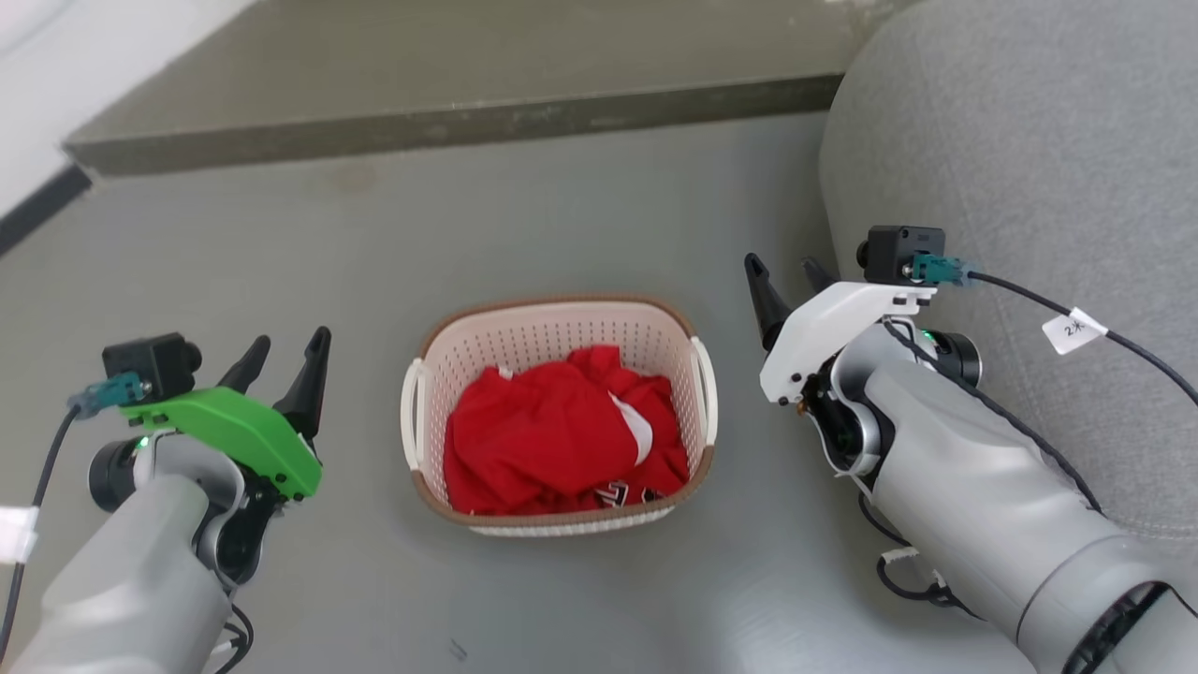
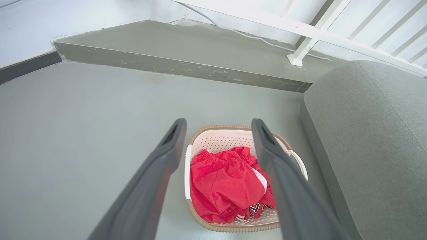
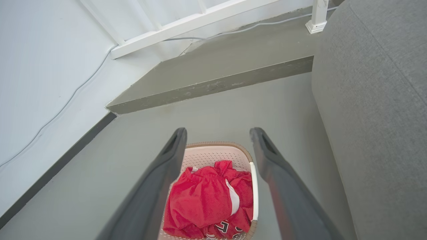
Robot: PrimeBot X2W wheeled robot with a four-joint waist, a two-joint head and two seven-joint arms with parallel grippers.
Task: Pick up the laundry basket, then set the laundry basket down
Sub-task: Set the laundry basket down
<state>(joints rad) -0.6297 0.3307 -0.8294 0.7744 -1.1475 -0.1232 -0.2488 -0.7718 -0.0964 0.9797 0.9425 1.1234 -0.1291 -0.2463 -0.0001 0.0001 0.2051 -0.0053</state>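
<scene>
Under red garment (image 1: pixel 552 435), laundry basket (image 1: pixel 554 339) floor

Bare grey floor (image 1: pixel 234 262) open left of cream perforated plastic basket (image 1: pixel 552 342); grey fabric sofa (image 1: pixel 1029 140) crowds right side; raised concrete step (image 1: pixel 449 65) beyond.

Cream perforated laundry basket (image 1: pixel 560 348), brown-rimmed, upright on the floor, holding crumpled red clothing.

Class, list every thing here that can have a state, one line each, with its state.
laundry basket: upright on the floor, ungripped, loaded.
red garment: crumpled inside the basket.
left gripper: open, empty, left of the basket.
right gripper: open, empty, right of the basket.
</scene>
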